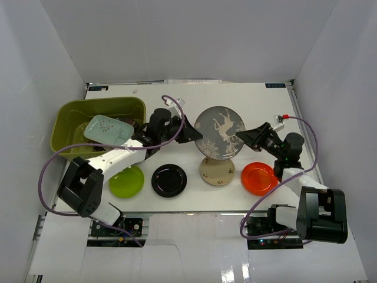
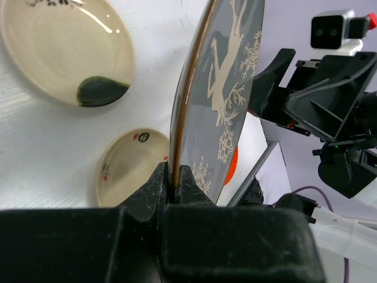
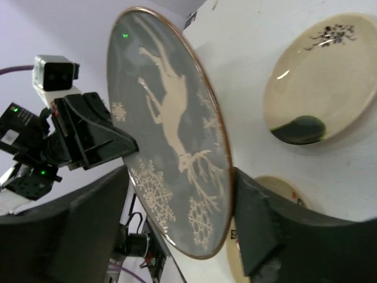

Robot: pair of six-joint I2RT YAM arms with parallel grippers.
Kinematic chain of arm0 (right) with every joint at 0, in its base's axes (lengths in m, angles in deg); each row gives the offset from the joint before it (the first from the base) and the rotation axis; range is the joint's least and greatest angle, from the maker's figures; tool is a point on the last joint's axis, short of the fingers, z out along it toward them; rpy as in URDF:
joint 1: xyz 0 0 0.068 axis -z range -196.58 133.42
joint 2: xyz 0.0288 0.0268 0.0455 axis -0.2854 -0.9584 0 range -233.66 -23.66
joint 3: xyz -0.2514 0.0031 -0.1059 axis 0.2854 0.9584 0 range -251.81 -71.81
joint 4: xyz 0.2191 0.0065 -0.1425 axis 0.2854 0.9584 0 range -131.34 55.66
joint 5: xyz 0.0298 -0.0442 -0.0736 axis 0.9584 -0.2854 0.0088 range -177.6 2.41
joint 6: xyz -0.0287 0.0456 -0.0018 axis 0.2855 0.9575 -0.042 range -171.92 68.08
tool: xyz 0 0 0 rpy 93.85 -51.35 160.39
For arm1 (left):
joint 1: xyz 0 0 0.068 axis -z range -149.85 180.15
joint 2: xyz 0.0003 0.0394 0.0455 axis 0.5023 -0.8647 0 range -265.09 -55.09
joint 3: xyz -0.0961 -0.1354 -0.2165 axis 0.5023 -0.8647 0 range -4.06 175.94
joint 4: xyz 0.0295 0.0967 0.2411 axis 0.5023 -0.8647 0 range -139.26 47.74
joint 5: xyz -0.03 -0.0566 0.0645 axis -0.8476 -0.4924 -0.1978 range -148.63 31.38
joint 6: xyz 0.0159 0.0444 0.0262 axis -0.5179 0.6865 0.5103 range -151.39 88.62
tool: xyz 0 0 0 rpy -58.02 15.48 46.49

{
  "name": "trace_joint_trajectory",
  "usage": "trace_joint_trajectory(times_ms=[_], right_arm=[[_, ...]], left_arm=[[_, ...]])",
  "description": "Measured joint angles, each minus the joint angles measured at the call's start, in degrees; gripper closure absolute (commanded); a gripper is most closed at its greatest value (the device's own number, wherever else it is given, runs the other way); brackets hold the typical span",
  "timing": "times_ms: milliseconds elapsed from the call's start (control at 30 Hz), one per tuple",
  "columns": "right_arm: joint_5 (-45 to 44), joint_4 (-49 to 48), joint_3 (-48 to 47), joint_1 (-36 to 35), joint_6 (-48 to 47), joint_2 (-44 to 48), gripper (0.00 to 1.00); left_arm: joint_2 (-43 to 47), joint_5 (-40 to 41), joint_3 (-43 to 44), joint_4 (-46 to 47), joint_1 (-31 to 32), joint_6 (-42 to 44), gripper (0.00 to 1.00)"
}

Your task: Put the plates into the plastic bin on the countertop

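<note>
Roughly flat and clear of the counter (image 1: 235,94), the large grey plate (image 1: 220,132) with the pale deer hangs between the two arms, near the middle and well apart from the olive bin (image 1: 100,106) at the far left. The left fingers (image 2: 150,188) are closed on its rim, which sits in the narrow slot between them. The right fingers (image 3: 259,218) stand wide, one on either side of the plate's face, and do not appear to press it. A pale teal tray (image 1: 106,127) already leans inside the bin, while the lime green plate (image 1: 126,181), black plate (image 1: 169,180), a cream plate (image 1: 217,170) and the orange plate (image 1: 259,178) lie on the counter. The step in hand looks like carrying the grey plate to the bin on the left arm alone. The next move probably calls for the right arm to back off, then a leftward swing and a lowering of the plate without knocking the tray
</note>
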Motion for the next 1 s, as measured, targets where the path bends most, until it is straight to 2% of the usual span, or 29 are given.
trace_joint_trajectory(times_ms=[67,167,367,467,567,733,867,1000], right_arm=[[1.2,-0.9,-0.4,-0.6,0.5,-0.1,0.14],[2.9,-2.6,-0.9,-1.1,0.9,-0.2,0.12],[3.5,-4.1,-1.3,-2.5,0.5,-0.2,0.11],[3.6,-3.8,-1.3,-3.1,-0.6,-0.1,0.11],[3.3,-1.9,-1.3,-3.2,-2.7,0.3,0.11],[1.3,3.9,-1.9,-6.0,-7.8,1.2,0.11],[0.2,8.2,-3.1,-9.0,-11.9,1.5,0.11],[-0.8,11.1,-3.5,-11.0,-14.8,1.6,0.11]], left_arm=[[1.5,0.7,0.1,-3.0,-0.7,0.5,1.0],[6.4,0.2,0.1,-8.9,-4.9,0.7,1.0],[21.3,0.7,1.9,-18.0,-25.9,0.8,1.0],[27.6,5.1,4.5,-23.2,-35.1,2.1,1.0],[32.0,11.8,5.1,-27.6,-38.7,3.7,1.0],[34.2,21.9,1.2,-32.5,-40.5,5.0,1.0],[30.9,28.5,-1.9,-34.4,-41.7,5.8,1.0],[24.5,30.1,-2.8,-34.4,-43.6,5.8,1.0]])
